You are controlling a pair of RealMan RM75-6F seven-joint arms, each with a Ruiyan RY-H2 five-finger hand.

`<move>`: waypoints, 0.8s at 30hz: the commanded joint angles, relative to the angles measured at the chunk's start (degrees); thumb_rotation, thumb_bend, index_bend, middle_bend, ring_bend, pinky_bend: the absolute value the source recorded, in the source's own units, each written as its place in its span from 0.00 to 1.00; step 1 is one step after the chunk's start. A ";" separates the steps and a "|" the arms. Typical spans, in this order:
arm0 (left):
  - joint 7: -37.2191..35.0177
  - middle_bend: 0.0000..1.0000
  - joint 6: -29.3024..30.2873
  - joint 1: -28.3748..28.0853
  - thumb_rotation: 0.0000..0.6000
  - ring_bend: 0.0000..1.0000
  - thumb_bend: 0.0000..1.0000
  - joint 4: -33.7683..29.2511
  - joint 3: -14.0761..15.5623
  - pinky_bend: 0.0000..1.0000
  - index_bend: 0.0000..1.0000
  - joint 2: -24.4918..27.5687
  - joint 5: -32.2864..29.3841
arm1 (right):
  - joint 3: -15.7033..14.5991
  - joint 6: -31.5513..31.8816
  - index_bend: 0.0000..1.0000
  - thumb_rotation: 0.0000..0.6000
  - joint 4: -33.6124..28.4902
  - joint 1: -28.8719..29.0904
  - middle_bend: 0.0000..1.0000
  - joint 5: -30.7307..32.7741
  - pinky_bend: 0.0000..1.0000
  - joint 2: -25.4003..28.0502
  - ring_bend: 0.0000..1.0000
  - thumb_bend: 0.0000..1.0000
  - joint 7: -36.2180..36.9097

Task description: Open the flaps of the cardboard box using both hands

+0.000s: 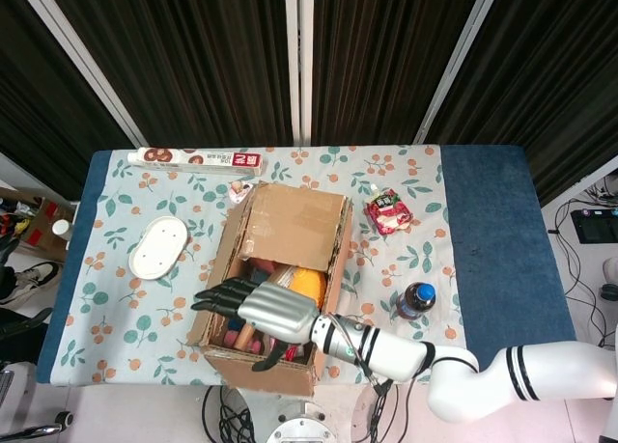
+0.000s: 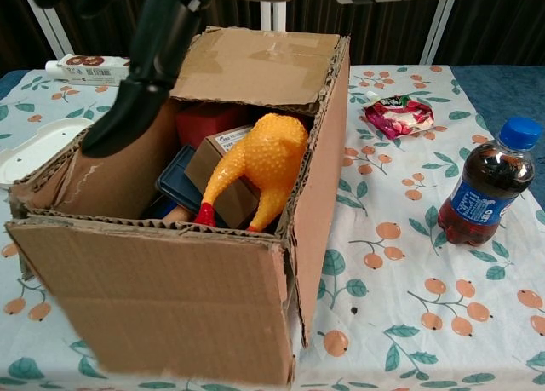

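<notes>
Even overhead light, soft shadows; my right hand [image 2: 145,59] blurs dark at the chest view's upper left.

Floral-clothed table [image 1: 425,231] carries cardboard box [image 1: 290,226], bottle [image 1: 413,300], pouch [image 1: 388,211], white dish [image 1: 158,247]
</notes>
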 commanded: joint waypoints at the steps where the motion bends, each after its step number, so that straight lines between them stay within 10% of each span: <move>1: -0.11 0.03 0.15 0.08 1.00 0.07 0.04 0.20 -0.04 0.17 0.00 -0.16 -0.03 | -1.11 2.78 0.00 1.00 4.53 0.28 0.00 3.32 0.00 0.66 0.00 0.00 -6.37; 11: -0.11 0.03 0.01 -0.03 1.00 0.07 0.04 0.33 0.10 0.17 0.00 -0.61 0.29 | -5.01 12.17 0.00 1.00 12.47 11.82 0.00 33.71 0.00 -6.44 0.00 0.00 -34.15; 24: -2.49 0.03 -0.51 -0.03 1.00 0.07 0.04 3.33 0.24 0.17 0.00 -1.46 0.03 | -4.89 26.75 0.00 1.00 17.19 19.94 0.00 46.39 0.00 -19.27 0.00 0.00 -52.80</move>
